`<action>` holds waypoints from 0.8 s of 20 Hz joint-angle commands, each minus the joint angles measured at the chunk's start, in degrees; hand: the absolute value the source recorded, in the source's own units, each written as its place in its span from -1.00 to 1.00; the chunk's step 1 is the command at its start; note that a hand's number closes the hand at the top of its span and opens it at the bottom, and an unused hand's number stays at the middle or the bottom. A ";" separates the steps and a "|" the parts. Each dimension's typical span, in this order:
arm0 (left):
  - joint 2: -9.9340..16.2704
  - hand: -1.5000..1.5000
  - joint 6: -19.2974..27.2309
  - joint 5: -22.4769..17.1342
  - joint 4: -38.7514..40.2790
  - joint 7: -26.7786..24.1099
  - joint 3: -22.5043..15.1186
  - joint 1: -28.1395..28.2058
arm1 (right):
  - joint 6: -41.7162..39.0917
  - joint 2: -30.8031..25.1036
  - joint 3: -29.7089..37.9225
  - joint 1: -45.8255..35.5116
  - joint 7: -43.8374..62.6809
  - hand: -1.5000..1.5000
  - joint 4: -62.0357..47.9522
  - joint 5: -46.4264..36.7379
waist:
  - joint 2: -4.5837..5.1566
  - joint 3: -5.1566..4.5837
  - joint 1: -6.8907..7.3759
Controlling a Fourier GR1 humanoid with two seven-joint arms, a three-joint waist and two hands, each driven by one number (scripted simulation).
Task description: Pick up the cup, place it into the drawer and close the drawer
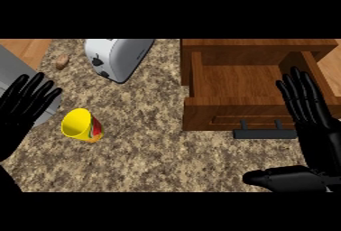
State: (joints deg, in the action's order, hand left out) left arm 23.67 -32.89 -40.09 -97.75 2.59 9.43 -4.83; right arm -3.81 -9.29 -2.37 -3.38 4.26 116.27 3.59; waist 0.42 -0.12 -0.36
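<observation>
The right hand (313, 135) is being held open, fingers straight, beside the open wooden drawer (233, 85). The left hand (26, 103) is likewise open. The yellow cup (81, 126) is standing upright on the desk (166, 158), ungrasped; a reach and grasp is judged to be needed next.

A cup (82, 126) stands upright on the table (153, 149), toward the left. Behind it, at the far edge, stands a toaster (118, 56), with a small object (62, 62) just to the toaster's left. To the right, an open drawer (246, 97) juts out of a wooden cabinet (260, 48), its handle (264, 133) at the near end. The left hand (23, 110) shows at the left edge, beside the cup and apart from it; the right hand (313, 122) is over the drawer's right side, fingers straight.
</observation>
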 commanded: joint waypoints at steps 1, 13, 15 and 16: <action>6.11 -1.00 -11.05 -6.52 14.55 -1.04 4.99 -3.75 | 1.12 1.94 -1.83 -3.98 1.65 -1.00 -4.59 -1.17 | -0.05 0.03 0.17; 3.75 -1.00 -16.38 22.23 47.23 -19.84 4.93 -18.10 | -1.71 1.48 1.93 -6.46 -4.37 -1.00 -9.19 -0.30 | -0.19 0.06 -0.36; 3.90 -1.00 -17.18 26.66 50.84 -25.23 4.55 -16.08 | -5.55 -2.52 5.18 -6.19 -1.27 -1.00 -7.73 3.41 | -0.17 0.04 -0.47; 4.61 -1.00 -16.33 29.45 55.34 -28.27 4.52 -18.83 | -3.68 -1.67 5.59 -10.91 -0.70 -1.00 -9.67 3.18 | 0.07 -0.02 -0.79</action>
State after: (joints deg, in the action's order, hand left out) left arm 27.71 -47.59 -18.85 -52.38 -16.11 14.12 -20.23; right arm -7.29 -10.43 1.92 -10.70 3.00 108.21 6.11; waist 0.30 -0.08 -0.81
